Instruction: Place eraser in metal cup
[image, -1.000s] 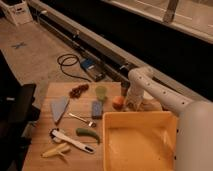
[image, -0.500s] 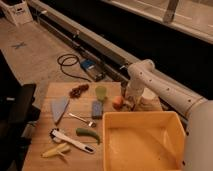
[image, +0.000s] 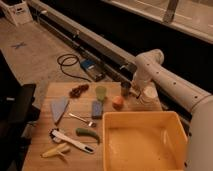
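The metal cup (image: 125, 89) is a small dark grey cylinder standing upright at the far edge of the wooden table (image: 47, 160), between the yellow-green cup (image: 101, 93) and a white round container (image: 148, 94). My gripper (image: 134, 93) hangs down from the white arm (image: 165, 77), just right of the metal cup and close beside it. The eraser does not show anywhere on the table; whether it is in the gripper I cannot tell. An orange fruit (image: 118, 102) lies just in front of the metal cup.
A large yellow bin (image: 142, 116) fills the near right of the table. A blue block (image: 97, 108), dark grapes (image: 78, 90), a grey-blue cloth (image: 59, 107), a metal utensil (image: 80, 119), a green vegetable (image: 87, 133), a white tool (image: 70, 140) and a banana (image: 55, 150) lie on the left. A cable (image: 70, 65) lies on the floor beyond.
The arm has swung a little to the right and farther back, bringing the gripper from beside the orange fruit to beside the metal cup.
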